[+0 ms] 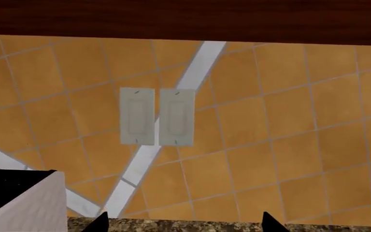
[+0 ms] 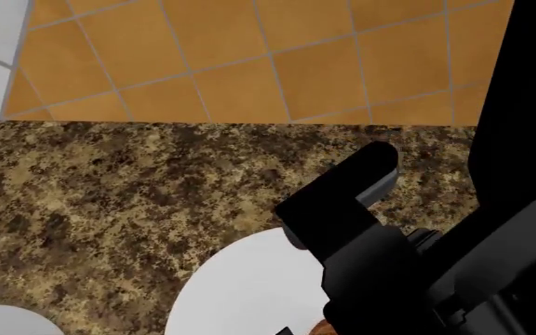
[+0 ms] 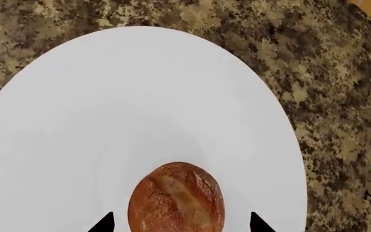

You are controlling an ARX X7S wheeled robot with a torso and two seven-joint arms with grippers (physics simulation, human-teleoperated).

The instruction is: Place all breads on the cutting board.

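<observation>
A round reddish-brown crusty boule [image 3: 176, 198] sits on a white round plate [image 3: 140, 106] on the speckled brown granite bench [image 2: 109, 195]. The right tool [image 3: 179, 223] hovers released, its fingertips either side of the boule. The left tool [image 1: 182, 223] is also released, facing an orange tiled wall [image 1: 289, 121].

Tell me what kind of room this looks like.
Most likely a kitchen: a speckled granite countertop, an orange tiled wall with light switches, and a crusty boule on a white plate.
</observation>
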